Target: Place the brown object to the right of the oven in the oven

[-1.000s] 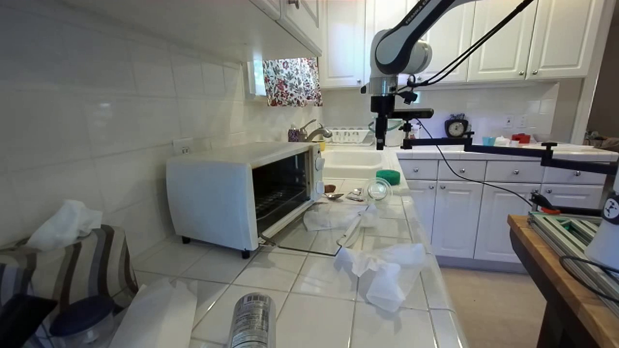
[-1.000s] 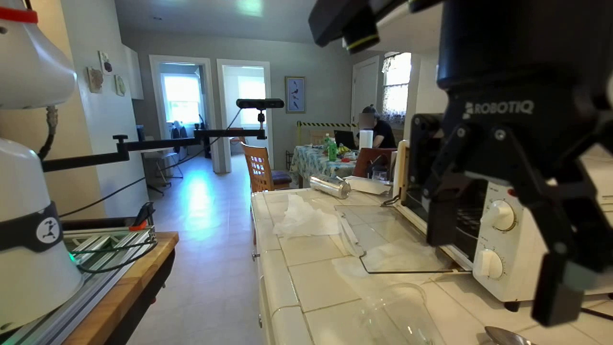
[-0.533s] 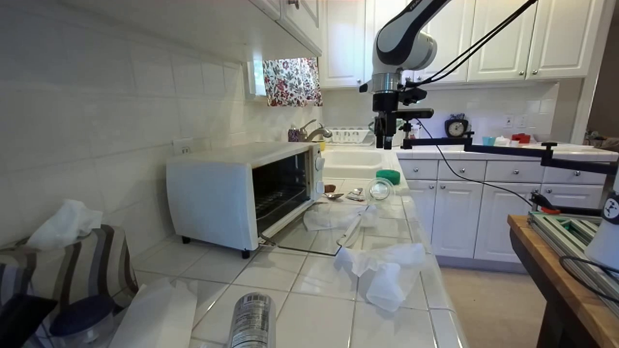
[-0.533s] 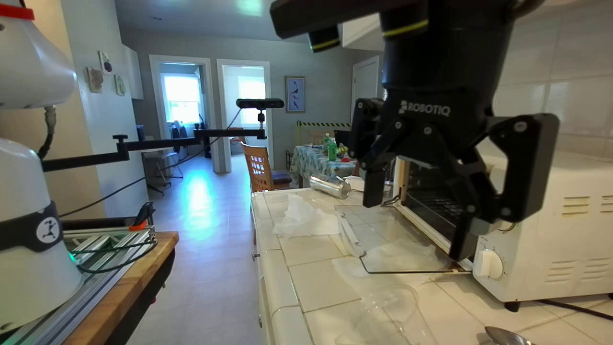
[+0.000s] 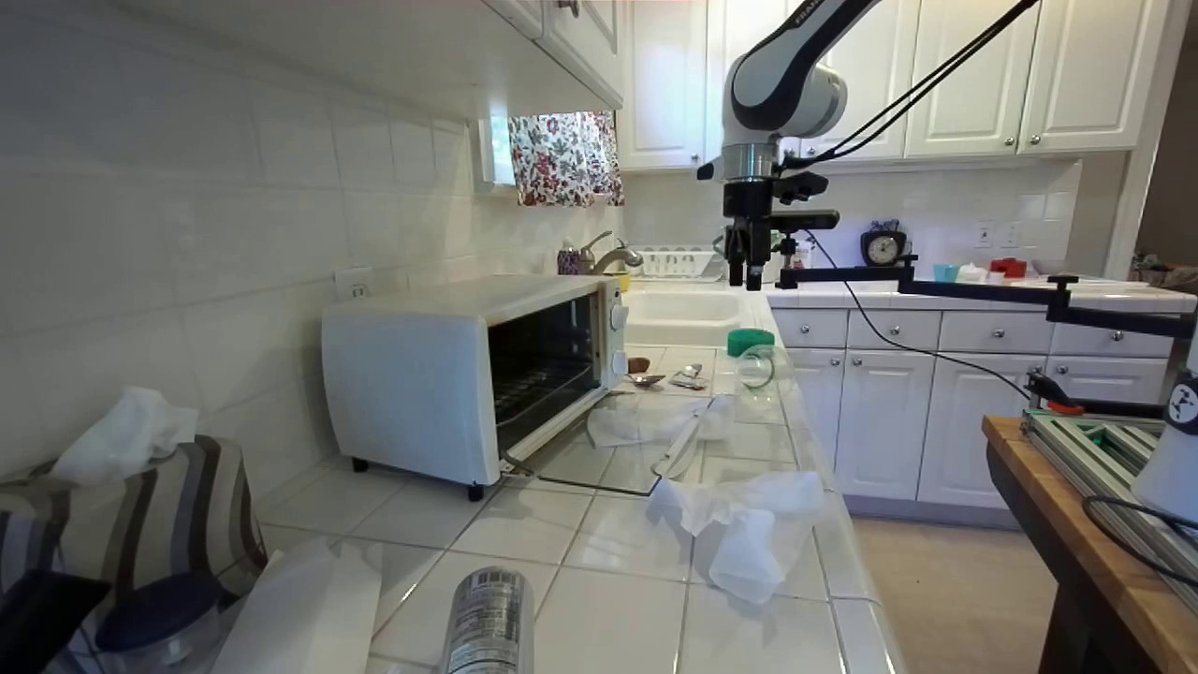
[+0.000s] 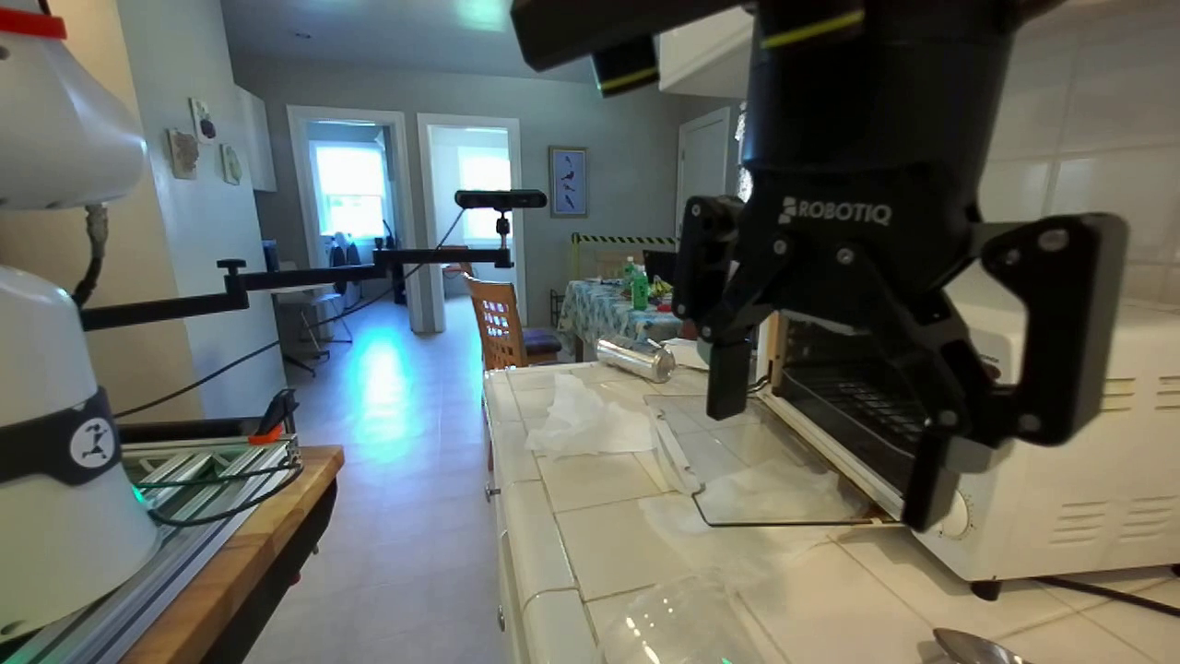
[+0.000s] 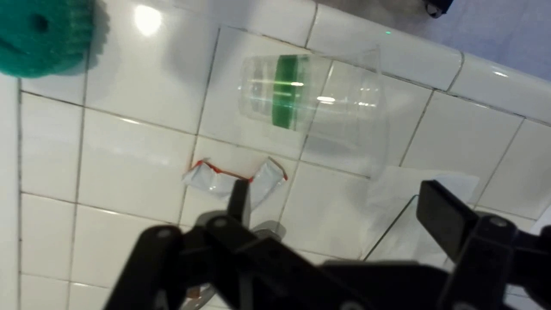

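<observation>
Reads to me like you're at the reach step. Your gripper [image 6: 830, 443] hangs above the counter [image 5: 618, 608], spread wide with nothing in it. The brown lump [image 5: 638, 364] sits on the tiles just beside the oven [image 5: 459, 374], near a spoon [image 5: 646, 380]. The wrist view only gives a scrap of brown behind the gripper, so I can't swear that's it. The door [image 6: 756, 480] is already down, so next I'd slide over the lump, then drop straight down, minding the spoon.
</observation>
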Action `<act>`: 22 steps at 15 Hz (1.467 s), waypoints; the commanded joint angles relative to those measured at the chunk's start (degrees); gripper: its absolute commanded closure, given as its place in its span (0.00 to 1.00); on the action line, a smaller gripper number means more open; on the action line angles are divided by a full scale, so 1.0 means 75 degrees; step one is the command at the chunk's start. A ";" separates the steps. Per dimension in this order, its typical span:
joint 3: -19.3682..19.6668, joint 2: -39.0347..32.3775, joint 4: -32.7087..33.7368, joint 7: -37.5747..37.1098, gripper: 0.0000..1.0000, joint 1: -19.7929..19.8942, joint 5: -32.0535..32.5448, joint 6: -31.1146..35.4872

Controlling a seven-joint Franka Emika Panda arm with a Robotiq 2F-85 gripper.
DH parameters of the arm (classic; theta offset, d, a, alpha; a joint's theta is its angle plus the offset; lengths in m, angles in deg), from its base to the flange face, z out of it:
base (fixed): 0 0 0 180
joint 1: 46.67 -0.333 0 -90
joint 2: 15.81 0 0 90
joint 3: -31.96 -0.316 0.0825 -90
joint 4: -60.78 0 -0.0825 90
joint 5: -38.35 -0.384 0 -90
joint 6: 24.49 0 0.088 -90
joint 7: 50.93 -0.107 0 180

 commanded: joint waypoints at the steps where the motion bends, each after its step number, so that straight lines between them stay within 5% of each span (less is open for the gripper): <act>1: 0.0213 -0.0174 0.0099 -0.0542 0.00 -0.0038 0.0282 0.0499; 11: 0.0077 -0.1143 0.0890 -0.0352 0.00 0.0184 -0.0293 0.1307; 22: -0.0452 -0.2566 0.2446 -0.0419 0.00 0.0595 -0.0473 0.1033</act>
